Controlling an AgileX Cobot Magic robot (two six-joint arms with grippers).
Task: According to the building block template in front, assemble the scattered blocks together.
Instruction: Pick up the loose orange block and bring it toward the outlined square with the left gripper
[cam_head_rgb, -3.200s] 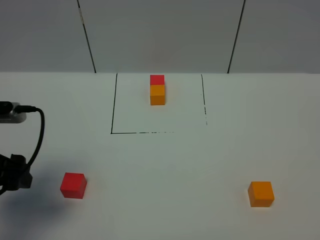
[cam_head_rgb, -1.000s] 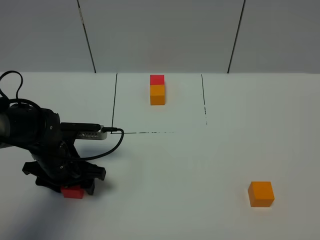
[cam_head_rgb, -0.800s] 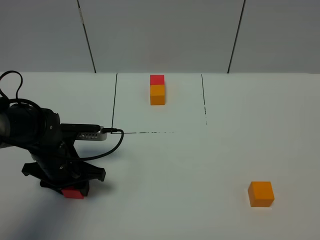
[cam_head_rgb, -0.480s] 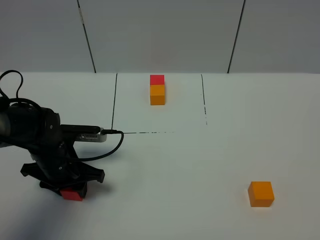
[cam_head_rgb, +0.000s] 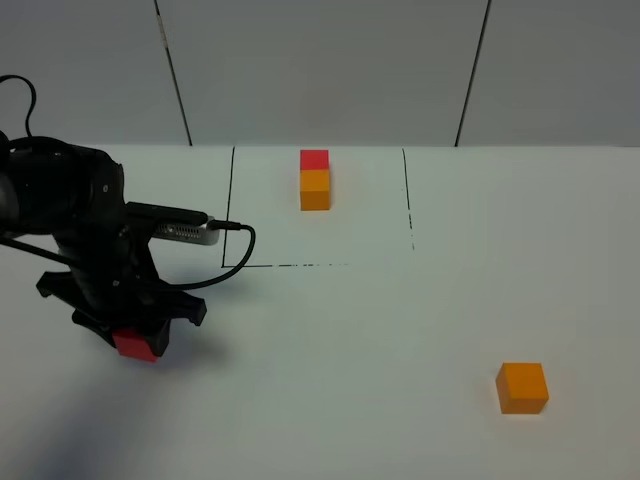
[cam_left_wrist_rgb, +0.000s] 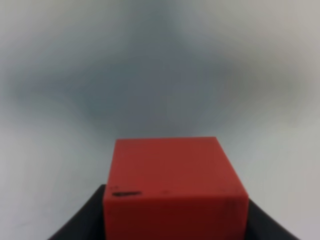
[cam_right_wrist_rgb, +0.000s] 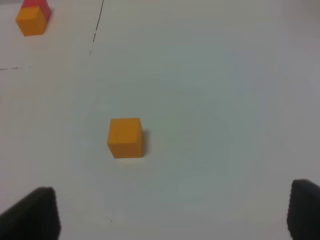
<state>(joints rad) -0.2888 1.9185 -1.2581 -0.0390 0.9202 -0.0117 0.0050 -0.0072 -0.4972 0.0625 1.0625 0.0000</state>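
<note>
- On the near left of the white table (cam_head_rgb: 400, 330) the job had barely started: one of the two loose cubes was in hand, and nothing was joined.
- The left arm (cam_head_rgb: 70, 210) hung over that corner. Its cable (cam_head_rgb: 238, 240) looped toward the near-left corner of the black drawn square (cam_head_rgb: 228, 215).
- The left gripper (cam_head_rgb: 134, 332) had its fingers clamped tight on the red cube (cam_head_rgb: 134, 347). The wrist view showed that cube (cam_left_wrist_rgb: 172, 185) squeezed between the dark jaws. Its shadow on the table suggested it was held just clear of the surface.
- The right gripper (cam_right_wrist_rgb: 170, 214) stood spread wide and empty above the near right, touching nothing.
- The building block template (cam_head_rgb: 314, 180) sat at the far middle inside the square, with red on the far side and orange on the near side.
- The orange cube (cam_head_rgb: 523, 387) lay untouched at the near right, well apart from the red one.
- Still to do, as I judged it: carry both cubes together and seat red behind orange as the template shows. No object lay between the two cubes.
</note>
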